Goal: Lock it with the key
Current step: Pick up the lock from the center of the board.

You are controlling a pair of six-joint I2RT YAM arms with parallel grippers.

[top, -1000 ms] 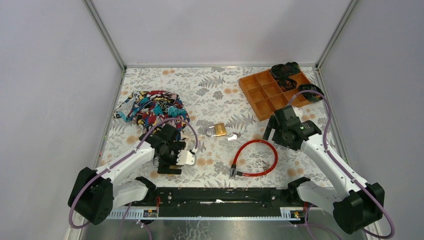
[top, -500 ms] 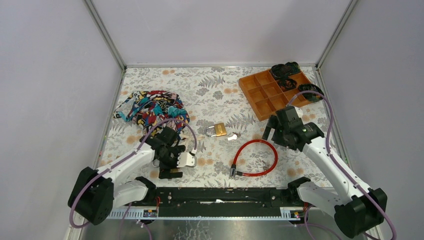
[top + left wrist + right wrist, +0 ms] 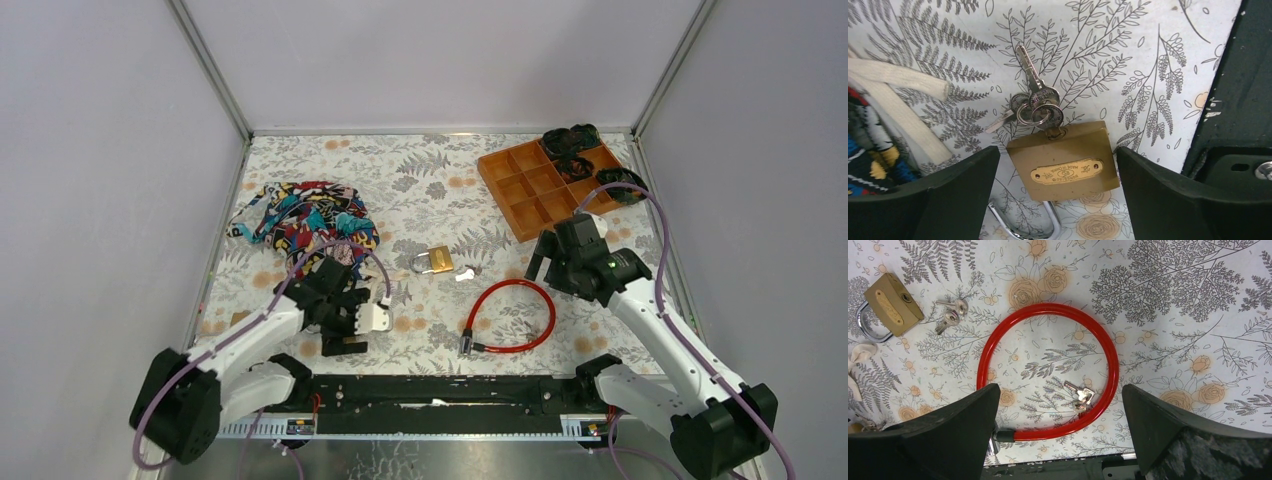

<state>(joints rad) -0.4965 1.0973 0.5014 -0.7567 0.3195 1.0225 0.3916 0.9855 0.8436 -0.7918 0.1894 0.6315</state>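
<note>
A brass padlock [image 3: 438,262] lies mid-table with its shackle [image 3: 1020,224] pointing left; both shackle legs are in the body. A bunch of keys [image 3: 465,272] lies just past its keyhole end, touching or almost touching it. In the left wrist view a second padlock [image 3: 1063,162], with keys [image 3: 1035,100] in it, lies ahead, framed by my open fingers, untouched. My left gripper [image 3: 352,320] is open and empty, left of and nearer than the mid-table padlock. My right gripper [image 3: 548,262] is open and empty above the red cable lock [image 3: 1048,372]. The right wrist view also shows the padlock [image 3: 892,305].
A colourful cloth [image 3: 305,215] with a white cord [image 3: 893,80] lies at the left. An orange compartment tray [image 3: 530,190] with black items sits at the back right. Small keys [image 3: 1079,392] lie inside the red cable loop. The black arm rail [image 3: 430,390] runs along the near edge.
My left gripper has drawn back slightly toward the near edge, staying open. The right arm has shifted a little to the right. Padlock, keys and cable have not moved.
</note>
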